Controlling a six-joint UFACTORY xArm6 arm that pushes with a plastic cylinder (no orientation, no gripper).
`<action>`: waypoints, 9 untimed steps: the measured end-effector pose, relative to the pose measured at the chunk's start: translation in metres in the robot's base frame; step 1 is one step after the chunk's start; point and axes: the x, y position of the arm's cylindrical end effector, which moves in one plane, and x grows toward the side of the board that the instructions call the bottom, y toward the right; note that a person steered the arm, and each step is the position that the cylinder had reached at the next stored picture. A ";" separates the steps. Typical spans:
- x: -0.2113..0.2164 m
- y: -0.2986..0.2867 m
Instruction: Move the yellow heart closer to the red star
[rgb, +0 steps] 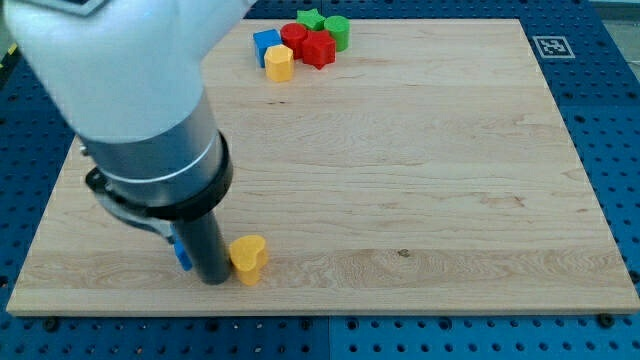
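My tip (214, 279), a bare rod gripping nothing, seems to touch the yellow heart (248, 259) just right; push it up-right toward the far red star (319, 48), staying centred.

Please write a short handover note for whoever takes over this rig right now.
My tip is down on the board at the view's bottom left, right beside the yellow heart, on its left. A small blue block peeks out behind the rod. The red star sits in the cluster at the view's top. Done: nothing visible yet; the heart is far from the star. Left: push the heart up toward the star.
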 end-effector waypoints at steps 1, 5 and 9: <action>0.001 0.021; -0.013 0.113; -0.093 0.187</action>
